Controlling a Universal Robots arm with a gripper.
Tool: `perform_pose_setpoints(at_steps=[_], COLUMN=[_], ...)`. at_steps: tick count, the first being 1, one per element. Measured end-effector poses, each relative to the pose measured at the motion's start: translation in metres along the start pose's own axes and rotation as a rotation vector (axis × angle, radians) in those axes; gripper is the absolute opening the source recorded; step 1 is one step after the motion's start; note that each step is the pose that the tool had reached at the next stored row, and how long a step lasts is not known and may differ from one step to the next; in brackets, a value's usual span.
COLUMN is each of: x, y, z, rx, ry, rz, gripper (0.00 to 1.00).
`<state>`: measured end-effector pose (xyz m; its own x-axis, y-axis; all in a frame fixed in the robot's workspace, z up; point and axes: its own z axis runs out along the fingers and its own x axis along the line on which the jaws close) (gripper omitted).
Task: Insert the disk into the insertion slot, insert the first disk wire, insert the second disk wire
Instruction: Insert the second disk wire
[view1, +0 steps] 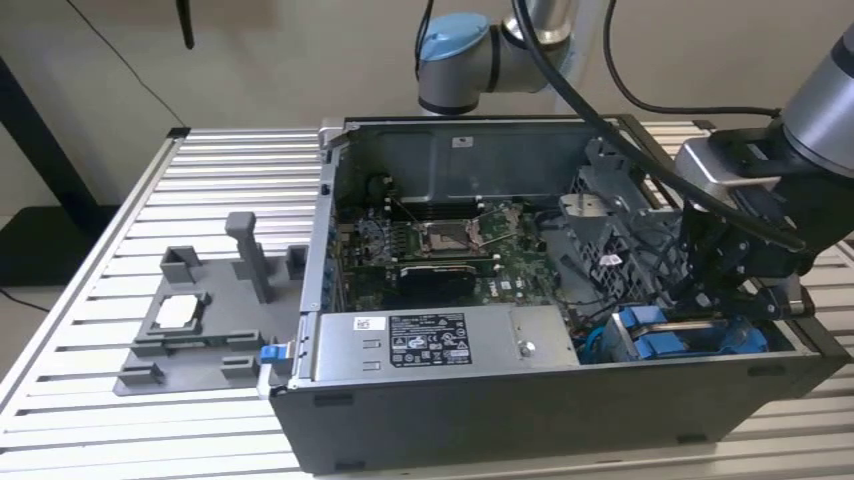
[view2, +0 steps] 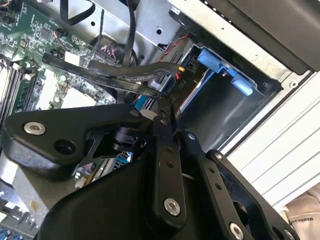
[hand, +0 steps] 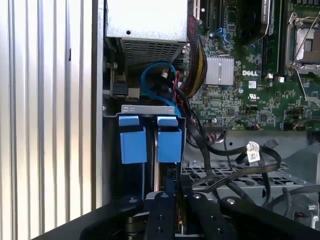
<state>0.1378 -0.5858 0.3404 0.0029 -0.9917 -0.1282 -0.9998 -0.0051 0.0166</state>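
The disk (hand: 150, 142) sits inside the insertion slot (hand: 150, 108), a grey metal cage at the near corner of the open computer case on the exterior view's right. Its blue end tabs show; its body is partly hidden. My gripper (hand: 167, 189) hangs right over the slot (view1: 603, 340), just off the blue tabs (view1: 657, 346). In the second wrist view my gripper's (view2: 169, 102) fingers stand together, apparently pinching the end of a black flat disk wire (view2: 125, 82) that curves back toward the motherboard. A second black wire (view2: 100, 62) runs beside it toward the slot (view2: 220, 65).
A grey power supply box (view1: 427, 340) lies along the case's front. The motherboard (view1: 454, 245) fills the case's middle, with loose black cables (hand: 225, 150) beside the slot. On the slatted table (view1: 134, 430), at the exterior view's left, stands a grey fixture (view1: 200, 320).
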Motion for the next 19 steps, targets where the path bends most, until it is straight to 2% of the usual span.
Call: perform_pose_setpoints(at_steps=[7,8,9,10,19], x=[0.0004,0.0004,0.0004,0.0004,-0.0008], y=[0.0000,-0.0001,0.0000,0.0000,0.0001], z=[0.0032,0.0032,0.0033,0.0029,-0.0068], rx=[-0.0055,-0.0067,-0.0074,-0.0082,-0.0107], ry=[0.0013,0.0012,0.0010,0.0011,0.0009], rz=[0.026,0.028,0.030,0.031,0.037], gripper=[0.16,0.18,0.24,0.24,0.24])
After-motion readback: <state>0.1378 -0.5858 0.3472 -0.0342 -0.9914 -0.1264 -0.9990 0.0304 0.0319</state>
